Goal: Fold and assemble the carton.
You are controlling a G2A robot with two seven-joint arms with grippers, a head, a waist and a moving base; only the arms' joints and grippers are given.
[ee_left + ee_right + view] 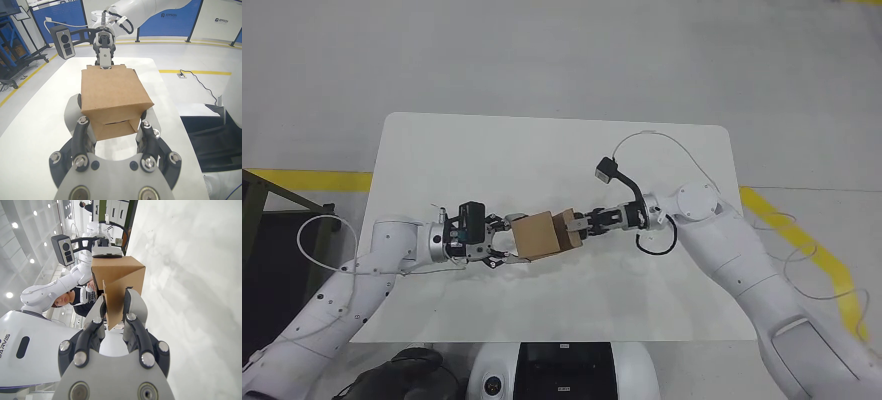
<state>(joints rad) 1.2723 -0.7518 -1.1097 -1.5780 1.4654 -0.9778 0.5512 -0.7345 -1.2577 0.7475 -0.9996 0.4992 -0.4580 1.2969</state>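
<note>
- The box (535, 236) is brown cardboard. It is held up over the white table (542, 150), near the middle, between the two claws.
- The left claw (113, 121) is set wide around one end of the box. One finger presses on each flat side, so it is holding the box.
- The right claw (116, 304) is narrow. It pinches a thin flap (113, 298) at the other end of the box, and that end looks open.
- I think the box is very light. It looks empty, so it needs no hard squeeze.
- The walls are thin and a bit stiff, but I think they will dent or cave in if a claw presses too hard.
- The flap is floppy. It should bend easily along its fold line, and it could crease in the wrong place if it is pulled crooked.
- The sides are smooth, so the box might slip or twist in a loose hold.
- A good place to hold is on two flat sides across from each other, close to a corner edge where the cardboard is strongest.
- To fold a flap, it is best to pinch or push it near its free edge, in the middle.
</note>
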